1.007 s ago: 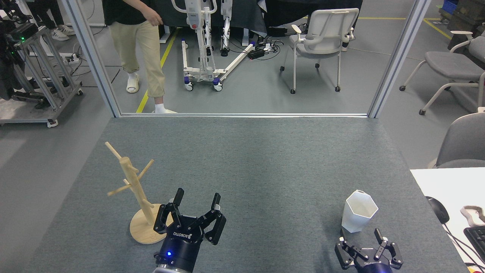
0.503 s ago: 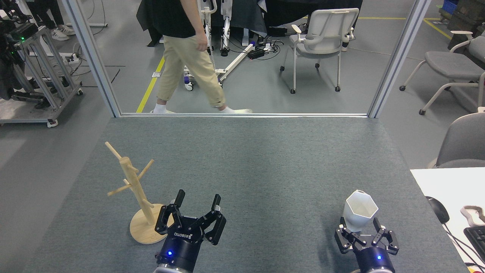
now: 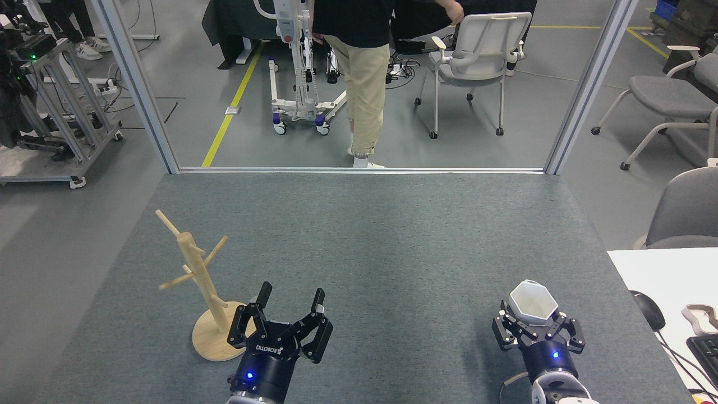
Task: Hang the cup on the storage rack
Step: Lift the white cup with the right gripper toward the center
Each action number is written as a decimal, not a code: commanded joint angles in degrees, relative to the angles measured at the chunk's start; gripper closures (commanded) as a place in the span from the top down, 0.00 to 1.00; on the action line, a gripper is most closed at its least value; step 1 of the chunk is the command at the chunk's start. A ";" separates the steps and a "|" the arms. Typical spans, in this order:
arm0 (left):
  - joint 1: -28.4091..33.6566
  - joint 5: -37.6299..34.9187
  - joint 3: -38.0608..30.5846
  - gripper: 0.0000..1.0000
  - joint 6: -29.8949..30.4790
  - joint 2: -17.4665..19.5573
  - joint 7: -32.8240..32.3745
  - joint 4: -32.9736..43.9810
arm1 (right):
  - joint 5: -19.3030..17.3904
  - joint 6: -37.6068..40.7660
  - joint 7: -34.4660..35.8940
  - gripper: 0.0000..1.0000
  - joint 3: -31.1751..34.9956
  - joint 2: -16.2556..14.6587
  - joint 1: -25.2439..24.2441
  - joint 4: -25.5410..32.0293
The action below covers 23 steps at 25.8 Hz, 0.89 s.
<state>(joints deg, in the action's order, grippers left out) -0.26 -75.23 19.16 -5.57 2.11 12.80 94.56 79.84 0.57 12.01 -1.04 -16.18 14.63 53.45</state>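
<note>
The white faceted cup (image 3: 533,302) stands upright on the grey mat at the front right, its hexagonal rim facing up. My right gripper (image 3: 533,317) has its fingers on either side of the cup's lower body and hides its base; the jaws look spread, and contact cannot be made out. The light wooden storage rack (image 3: 193,268) stands at the front left on its round disc base (image 3: 206,342), all its pegs bare. Just right of that base, my left gripper (image 3: 291,295) is open and holds nothing.
A person's legs (image 3: 364,84) stand beyond the mat's far edge, by a white chair (image 3: 477,56) and a wheeled white frame (image 3: 297,67). A white desk corner with a mouse (image 3: 648,310) and keyboard lies at the right edge. Metal posts frame the far side.
My right gripper has moved forward from the near side of the cup until its fingers flank it. The person has walked from left to right behind the mat. The left gripper and rack stay put.
</note>
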 commanded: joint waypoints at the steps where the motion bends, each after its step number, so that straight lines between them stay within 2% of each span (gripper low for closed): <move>1: -0.09 0.00 0.00 1.00 -0.15 0.09 0.03 -0.16 | 0.14 -0.57 -0.33 1.00 -0.02 -0.08 0.93 -0.10; 3: -0.09 0.00 0.00 1.00 -0.15 0.09 0.12 -0.34 | 0.05 -0.66 -0.15 0.98 0.07 -0.08 0.93 0.17; 4: -0.09 0.00 0.00 1.00 -0.15 0.09 0.03 -0.43 | -0.03 -0.57 0.12 0.88 0.16 -0.08 0.93 0.43; 6: -0.09 0.00 0.00 1.00 0.03 0.09 0.03 -0.43 | -0.03 0.05 1.08 0.50 0.16 -0.43 1.01 0.69; 8: -0.09 0.00 0.00 1.00 0.12 0.09 0.03 -0.43 | -0.03 0.14 2.40 0.24 0.16 -0.52 1.01 1.13; 11: -0.09 0.00 0.00 1.00 0.21 0.09 0.03 -0.34 | -0.12 0.22 2.40 0.06 0.16 -0.52 0.93 4.03; 13: -0.09 0.00 0.00 1.00 0.21 0.09 0.03 -0.34 | -0.30 0.22 1.96 0.00 0.16 -0.61 0.58 7.90; 16: -0.09 0.00 0.00 1.00 0.21 0.09 0.03 -0.34 | -0.38 0.14 -0.76 0.00 0.07 -0.78 0.05 15.02; 19: -0.09 0.00 0.00 1.00 0.21 0.09 0.03 -0.43 | -0.21 0.14 -7.80 0.00 -0.98 -1.05 -1.18 22.05; 22: -0.27 0.00 0.00 1.00 0.47 0.00 -0.05 -0.78 | -0.47 0.14 -14.65 0.00 -6.34 -4.21 -1.62 29.96; 23: -0.35 0.00 0.00 1.00 0.56 -0.09 -0.05 -0.95 | -0.47 -0.04 -16.67 0.00 -6.61 -4.39 -1.45 31.81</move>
<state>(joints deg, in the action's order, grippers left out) -0.44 -75.23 19.16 -5.26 2.15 12.82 93.94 79.48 0.87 1.25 -4.88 -18.92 13.40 78.65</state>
